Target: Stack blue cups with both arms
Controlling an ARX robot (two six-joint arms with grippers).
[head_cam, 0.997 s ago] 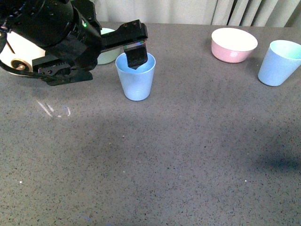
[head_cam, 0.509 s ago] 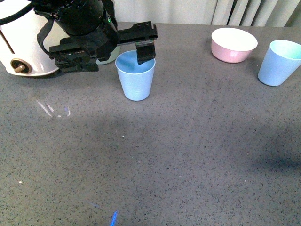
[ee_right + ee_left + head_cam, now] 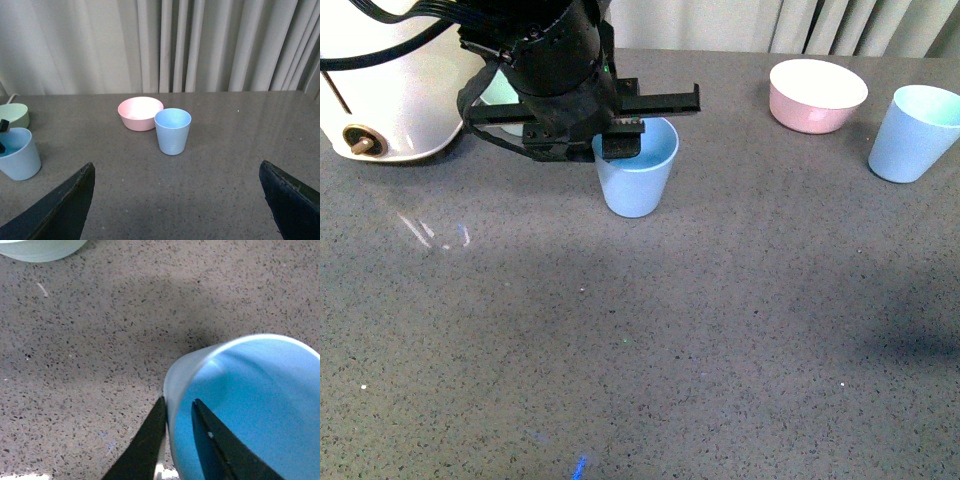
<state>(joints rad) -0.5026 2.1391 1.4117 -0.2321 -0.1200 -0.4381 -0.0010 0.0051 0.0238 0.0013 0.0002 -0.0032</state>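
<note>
One blue cup [image 3: 638,172] stands upright left of the table's middle, and my left gripper [image 3: 620,140] is shut on its rim. In the left wrist view one finger [image 3: 142,445] presses the outside of this cup [image 3: 250,405] and the other is inside it. The second blue cup [image 3: 912,133] stands upright at the far right edge, just right of the pink bowl. In the right wrist view that cup [image 3: 172,131] is well ahead of my right gripper [image 3: 177,200], whose jaws are spread wide and empty. The held cup [image 3: 19,154] shows at that view's edge.
A pink bowl [image 3: 817,95] sits at the back right. A pale green bowl [image 3: 13,115] lies behind the held cup, mostly hidden by the left arm in the front view. A white appliance [image 3: 390,90] fills the back left corner. Curtains hang behind the table.
My left arm has swung right, and the held cup has shifted a little to the right with it. The far right cup and pink bowl have not moved.
</note>
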